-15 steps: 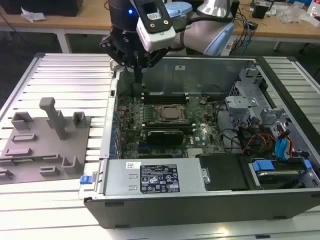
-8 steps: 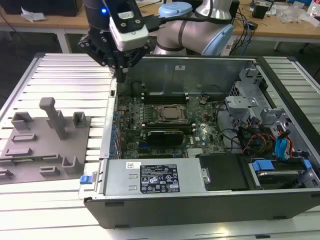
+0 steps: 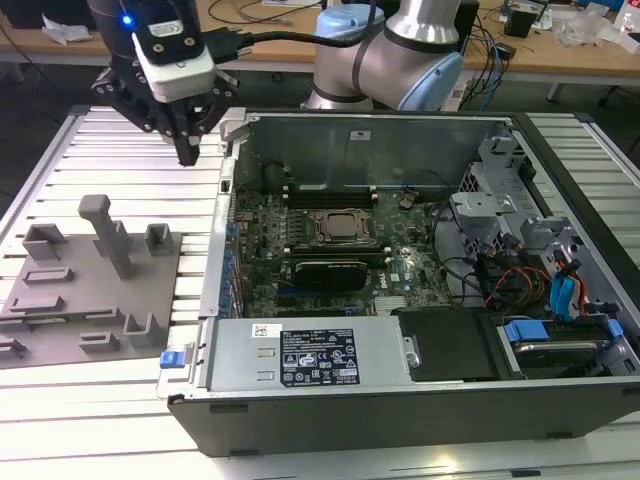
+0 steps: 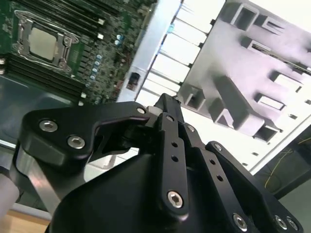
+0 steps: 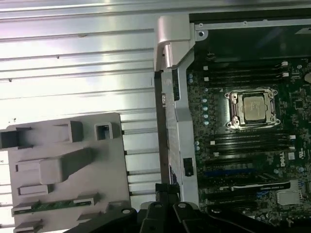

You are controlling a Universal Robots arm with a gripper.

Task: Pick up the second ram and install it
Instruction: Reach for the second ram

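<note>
The second ram (image 5: 53, 204) is a thin green stick lying flat in a slot of the grey fixture plate (image 5: 63, 165) in the first wrist view. My gripper (image 3: 188, 153) hangs over the slatted table, between the fixture plate (image 3: 140, 290) and the open computer case (image 3: 215, 300), some way above both. Its black fingers (image 4: 167, 111) are pressed together with nothing between them. The motherboard's processor socket (image 5: 252, 108) sits inside the case with dark memory slots (image 5: 243, 141) on either side. I cannot tell whether a stick sits in any of them.
The fixture carries grey blocks and a tall post (image 3: 105, 230). The case's metal side wall (image 5: 170, 97) stands between fixture and motherboard. A power supply (image 3: 310, 355), a black card (image 3: 325, 270) and drive cables (image 3: 560, 290) are inside the case. The arm's body (image 3: 400, 60) is behind the case.
</note>
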